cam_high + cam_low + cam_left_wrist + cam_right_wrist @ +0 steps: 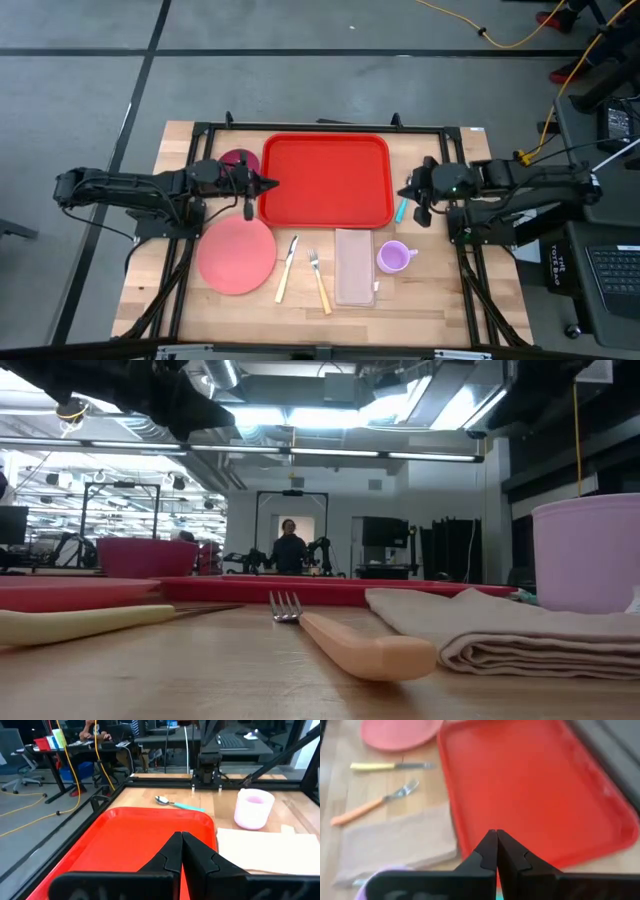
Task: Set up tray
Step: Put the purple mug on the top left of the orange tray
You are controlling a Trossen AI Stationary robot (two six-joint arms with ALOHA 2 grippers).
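Observation:
The bright red tray (325, 180) lies flat in the middle of the table, with nothing on it, and also shows in the wrist views (135, 835) (530, 785). My left gripper (272, 183) is shut, and its tips (181, 839) stand at the tray's left rim. My right gripper (404, 191) is shut too, and its tips (493, 835) stand at the tray's right rim. Neither one visibly touches the tray. In the low view only the tray's near rim (300, 590) shows.
Along the near side lie a pink plate (237, 254), a knife (287, 268), a fork (319, 281), a folded napkin (354, 265) and a lilac cup (394, 257). A teal spoon (400, 210) lies beside the tray's right rim. A dark red bowl (238, 160) stands at its far left corner.

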